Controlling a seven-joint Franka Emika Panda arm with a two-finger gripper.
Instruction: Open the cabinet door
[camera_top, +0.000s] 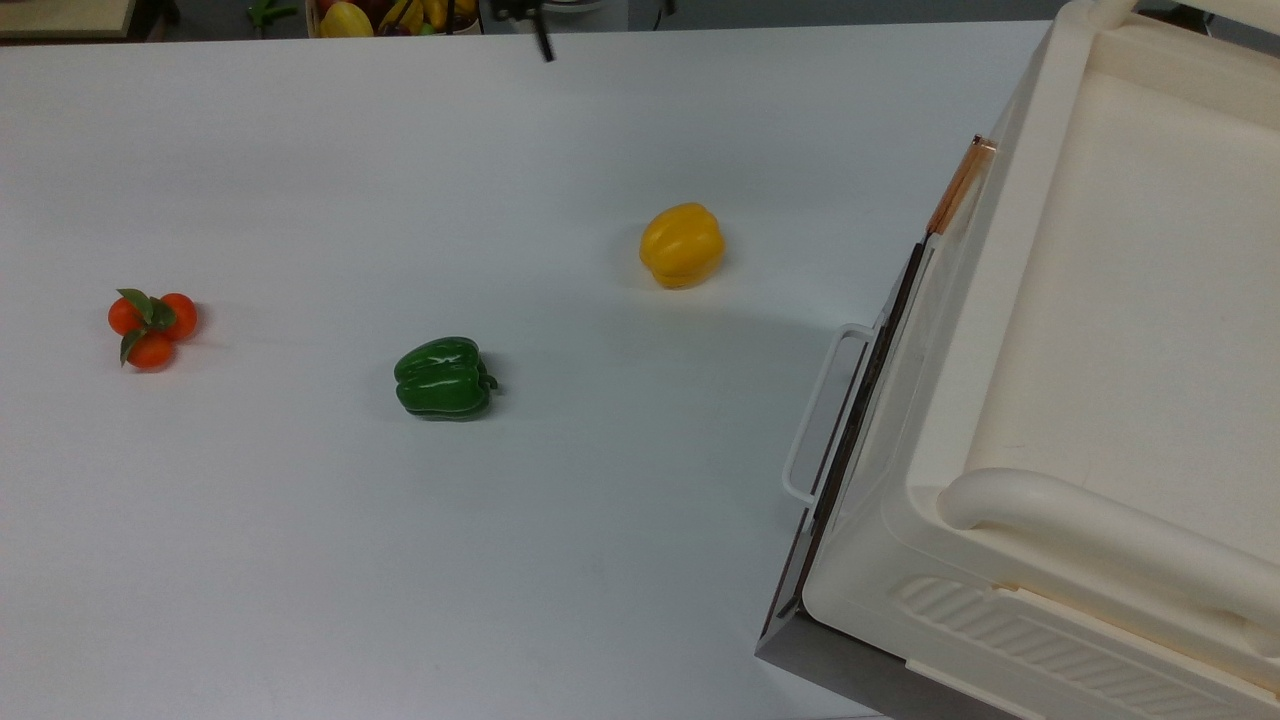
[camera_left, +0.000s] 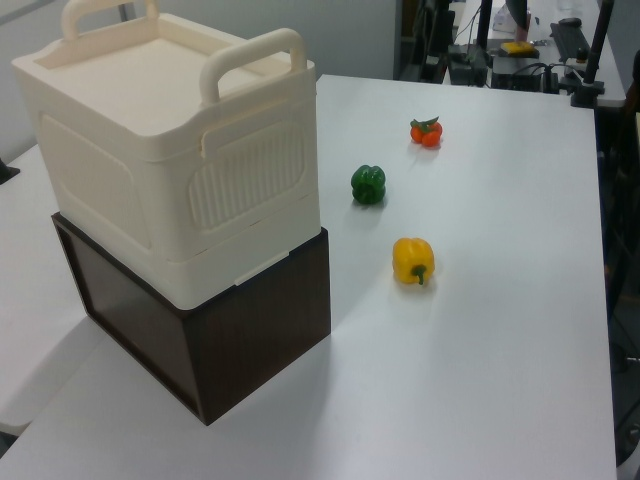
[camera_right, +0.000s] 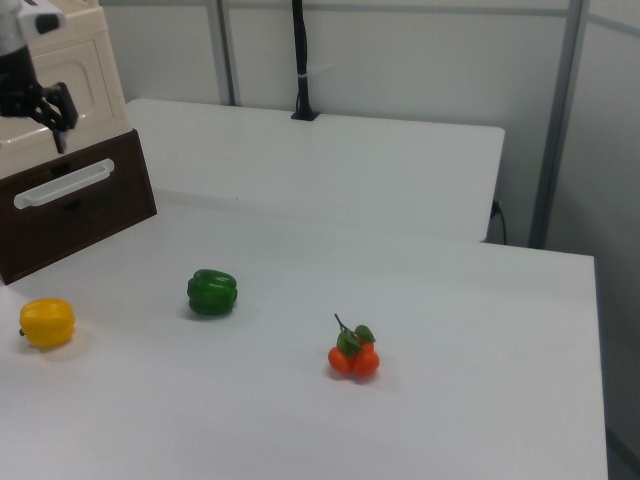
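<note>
The cabinet door (camera_right: 88, 62) is the cream front panel of the cabinet (camera_left: 170, 150), and it stands closed. In the top view I see it almost edge-on, with its copper bar handle (camera_top: 958, 186) at the far upper corner. My gripper (camera_right: 55, 112) hangs in front of the door at the right view's upper left, above the dark drawer. In the top view a dark tip of the gripper (camera_top: 545, 45) pokes in at the upper edge, far from the copper handle.
Under the cream cabinet sits a dark drawer (camera_right: 80, 205) with a white loop handle (camera_top: 822, 415). On the white table (camera_top: 300, 560) lie a yellow pepper (camera_top: 682, 245), a green pepper (camera_top: 443, 377) and a tomato cluster (camera_top: 152, 323).
</note>
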